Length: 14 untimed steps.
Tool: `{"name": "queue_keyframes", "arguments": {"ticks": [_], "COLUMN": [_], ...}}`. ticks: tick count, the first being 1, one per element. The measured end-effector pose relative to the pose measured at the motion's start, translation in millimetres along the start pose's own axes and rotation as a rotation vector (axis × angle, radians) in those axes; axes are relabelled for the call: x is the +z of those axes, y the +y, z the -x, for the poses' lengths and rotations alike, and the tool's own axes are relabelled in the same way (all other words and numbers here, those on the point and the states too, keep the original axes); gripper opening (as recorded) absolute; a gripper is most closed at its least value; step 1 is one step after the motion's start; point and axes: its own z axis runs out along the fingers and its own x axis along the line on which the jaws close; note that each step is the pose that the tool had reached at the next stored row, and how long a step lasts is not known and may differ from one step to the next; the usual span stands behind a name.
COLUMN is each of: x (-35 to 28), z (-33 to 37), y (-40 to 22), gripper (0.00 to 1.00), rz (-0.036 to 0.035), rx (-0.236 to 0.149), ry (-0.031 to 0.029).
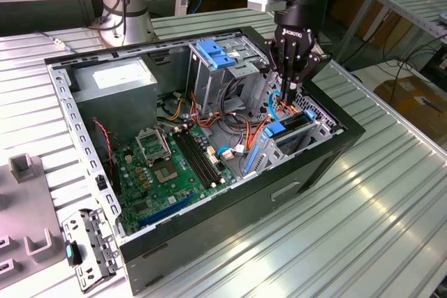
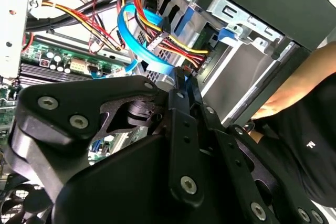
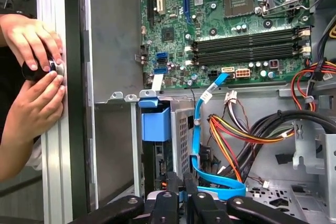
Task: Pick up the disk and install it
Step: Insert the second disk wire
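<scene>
Closed on a blue data cable at the gripper (image 1: pixel 283 99), low inside the computer case (image 1: pixel 349 134). Pressed close against bundled power wires (image 3: pixel 236 135). Could snag or unplug either by pushing down carelessly. Directly beneath, slotted into the drive cage (image 1: pixel 318 125), the disk (image 1: pixel 279 130), showing a blue rail end, body mostly hidden, seemingly seated.

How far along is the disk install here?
Done: the disk looks slotted into its bay, blue rail showing. In hand: the gripper, fingers shut on the blue cable, hangs just above it. Left: cannot tell whether it is fully seated.
</scene>
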Motion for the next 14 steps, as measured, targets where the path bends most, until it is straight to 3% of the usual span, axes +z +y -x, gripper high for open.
{"name": "queue_keyframes", "arguments": {"ticks": [2, 7, 14], "x": [1.5, 3.3, 3.7], "z": [-1.6, -3.5, -4.4], "y": [1.6, 14.7, 26.9], "gripper": [0.16, 0.16, 0.16], "rz": [-0.001, -0.0023, -0.0042], "rx": [-0.002, -0.005, -0.008], "ry": [-0.0002, -0.0002, -0.0001]}}
